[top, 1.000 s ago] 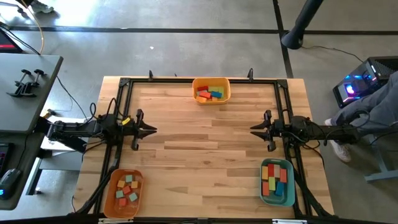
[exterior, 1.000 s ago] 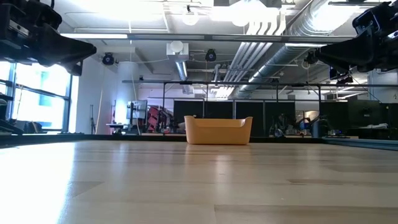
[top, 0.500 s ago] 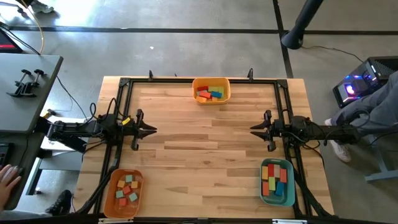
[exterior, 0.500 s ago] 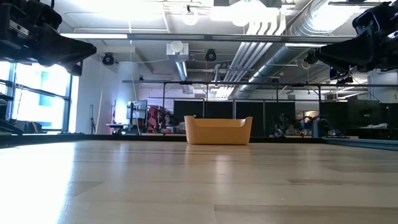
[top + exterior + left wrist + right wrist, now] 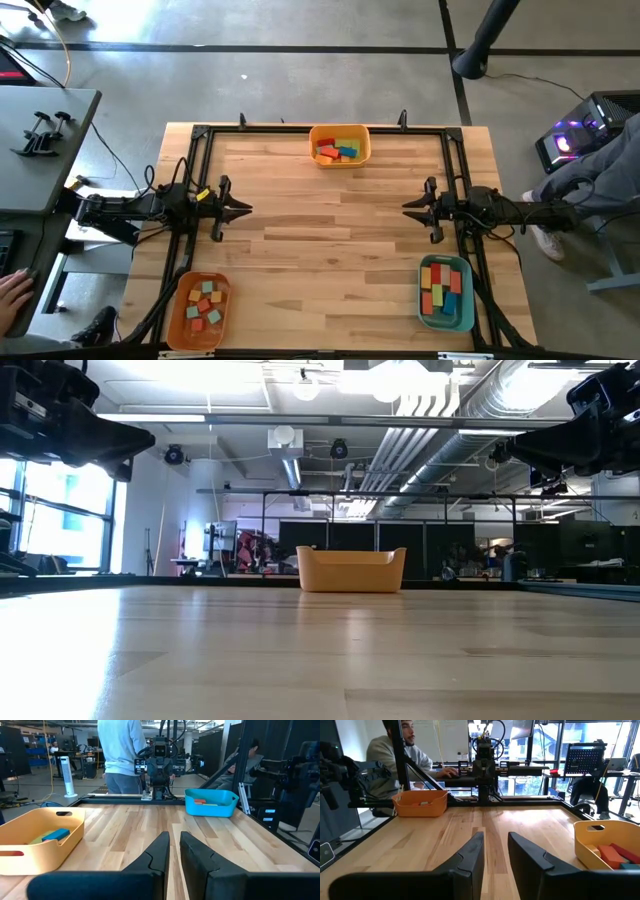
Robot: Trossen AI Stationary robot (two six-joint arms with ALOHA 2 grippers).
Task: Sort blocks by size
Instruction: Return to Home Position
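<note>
The blocks lie in three bins on the wooden table. Red, blue, green and yellow ones fill the yellow bin (image 5: 339,145) at the far edge. Small ones sit in the orange bin (image 5: 200,310) at the near left. Longer ones sit in the teal bin (image 5: 445,292) at the near right. My left gripper (image 5: 245,209) hovers level at the table's left side, pointing toward the right, its fingers (image 5: 161,851) shut to a narrow slit. My right gripper (image 5: 408,209) faces it from the right side, slightly open (image 5: 495,836), with nothing between its fingers.
A black rail frame (image 5: 205,132) runs around the table's edge. The bare wooden middle (image 5: 325,230) lies between the two grippers. A person sits beyond the right edge (image 5: 590,185), and a hand (image 5: 10,295) shows beyond the near left corner.
Both arms and all the blocks have kept still. A person's hand has come into view beyond the table's near left corner.
</note>
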